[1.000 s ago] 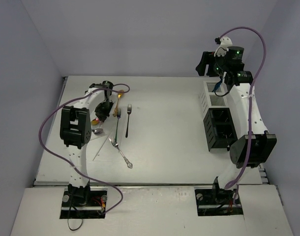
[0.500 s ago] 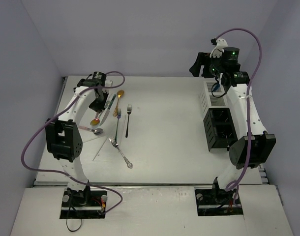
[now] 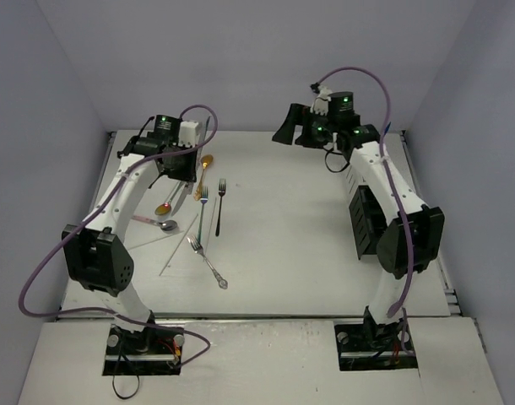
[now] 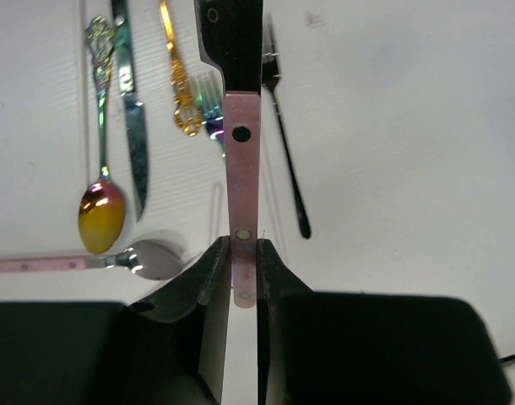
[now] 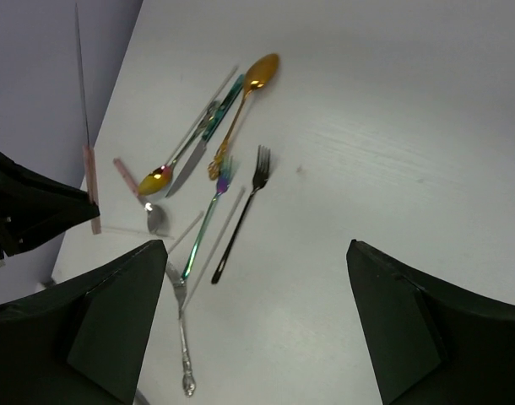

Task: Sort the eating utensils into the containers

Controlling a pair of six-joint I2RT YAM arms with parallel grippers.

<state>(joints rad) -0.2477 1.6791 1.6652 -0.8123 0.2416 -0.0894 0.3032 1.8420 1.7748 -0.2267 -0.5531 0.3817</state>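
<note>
My left gripper [image 4: 242, 253] is shut on the pink handle of a dark-bladed knife [image 4: 241, 160] and holds it above the back left of the table [image 3: 283, 253]. Below it lie a gold spoon [image 5: 262, 72], a blue knife [image 4: 132, 143], a rainbow spoon [image 4: 101, 215], a pink-handled silver spoon [image 4: 148, 259], a black fork [image 3: 219, 202], a teal-handled fork [image 3: 202, 215], a silver fork [image 3: 208, 263] and pale sticks [image 3: 175, 249]. My right gripper [image 3: 284, 131] hangs open and empty over the back middle of the table. The black container [image 3: 365, 224] stands at the right. The white container is mostly hidden behind my right arm.
Purple cables loop off both arms. Grey walls close in the table on the left, back and right. The arm bases sit at the near edge.
My left gripper rose and drew back from the utensil pile with the pink-handled knife. My right arm swung left, away from the containers, and its jaws spread wider.
</note>
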